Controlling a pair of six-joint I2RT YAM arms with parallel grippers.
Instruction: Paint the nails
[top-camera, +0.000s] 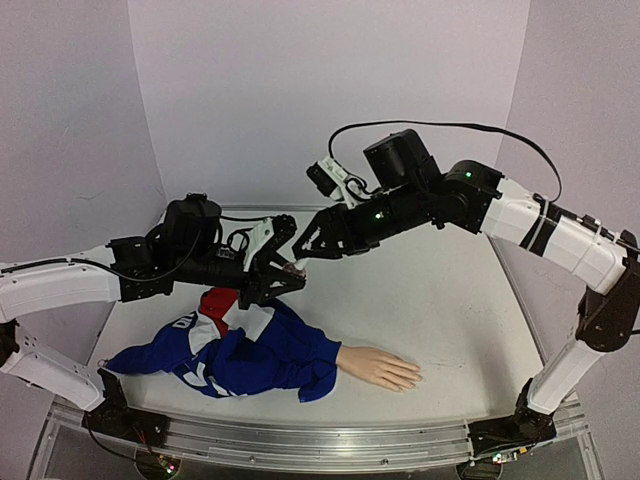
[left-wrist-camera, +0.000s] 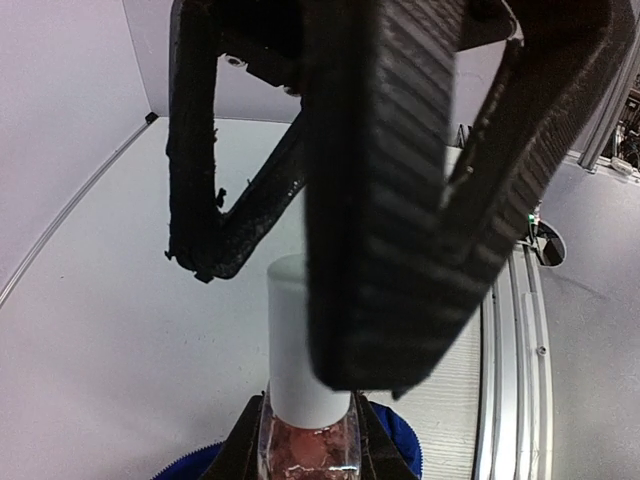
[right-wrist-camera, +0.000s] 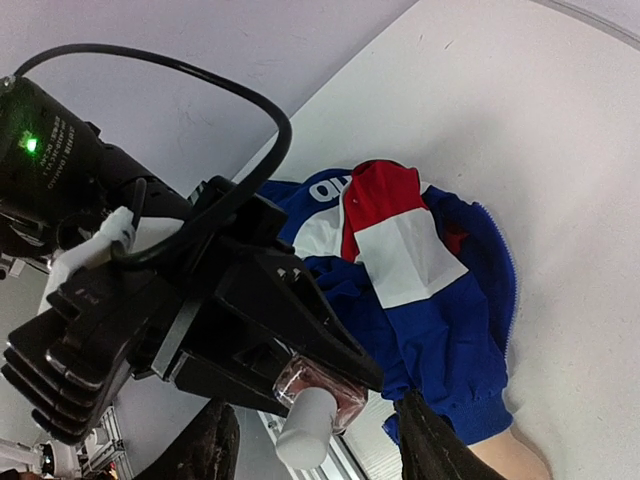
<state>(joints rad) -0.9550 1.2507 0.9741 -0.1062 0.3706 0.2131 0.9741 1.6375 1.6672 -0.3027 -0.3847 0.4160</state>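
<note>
Polish bottle (right-wrist-camera: 322, 385) sits clamped in the left gripper (top-camera: 285, 280), raised above the table (top-camera: 450, 300). Its white cap (right-wrist-camera: 305, 428) points toward the right arm. The right gripper (top-camera: 298, 258) stands with its fingers (right-wrist-camera: 215, 445) spread on either side of the cap. Gaps show on both sides, so it grips nothing. The mannequin hand (top-camera: 380, 367) lies flat on the table near the front edge, its fingertips pointing to the robot's right. The nails (top-camera: 410, 378) are at those fingertips, too small to make out singly, and well apart from both grippers. A blue jacket (top-camera: 250, 350) with red and white panels covers the arm, bunched beneath the left gripper.
</note>
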